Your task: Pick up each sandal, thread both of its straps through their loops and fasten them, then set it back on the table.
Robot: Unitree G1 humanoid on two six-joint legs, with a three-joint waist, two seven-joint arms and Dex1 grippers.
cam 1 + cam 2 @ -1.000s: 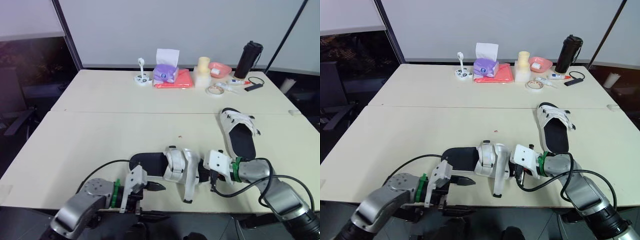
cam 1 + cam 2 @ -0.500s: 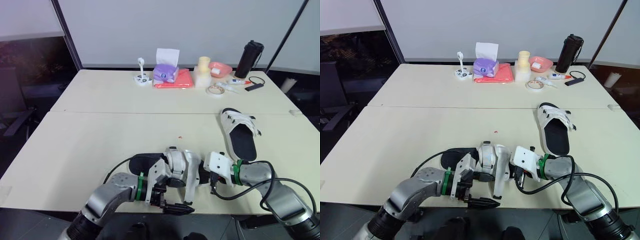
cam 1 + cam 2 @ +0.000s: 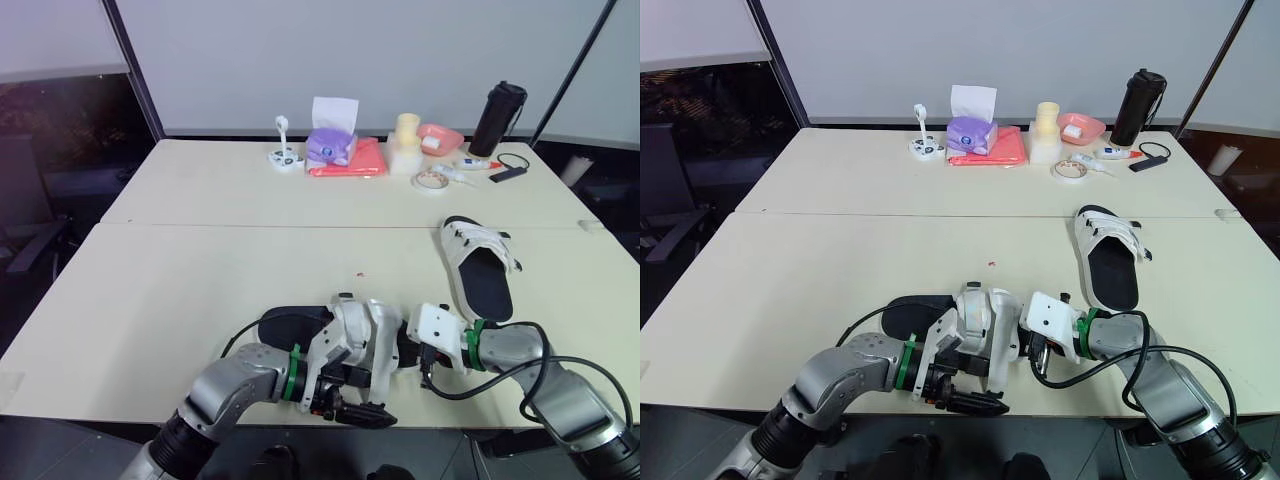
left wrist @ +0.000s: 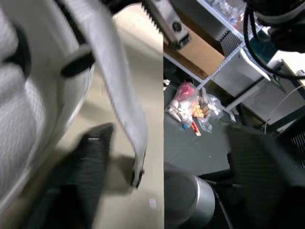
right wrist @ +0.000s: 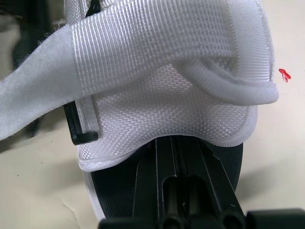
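A black-soled sandal (image 3: pixel 335 335) with white straps lies near the table's front edge. One loose strap (image 3: pixel 378 372) trails off it toward that edge; its tip (image 4: pixel 137 175) rests right at the rim. My left gripper (image 3: pixel 372 414) lies along the front edge just below the strap's tip, open, with its fingers held a little above the table on either side of the strap's end. My right gripper (image 3: pixel 410 350) is shut on the sandal's sole (image 5: pixel 114 191) at the toe end, under the white upper (image 5: pixel 171 62). A second sandal (image 3: pixel 480 265) lies apart at the right.
Along the table's far side stand a purple tissue box (image 3: pixel 332 143), a red cloth (image 3: pixel 352 160), a cream container (image 3: pixel 405 143), a pink bowl (image 3: pixel 441 136), a tape roll (image 3: pixel 430 181) and a black bottle (image 3: pixel 497 118). The front edge (image 3: pixel 120 415) lies close to both grippers.
My left gripper has swung from beside the sandal's heel rightward along the front edge to the loose strap's tip. The right gripper and both sandals have stayed put.
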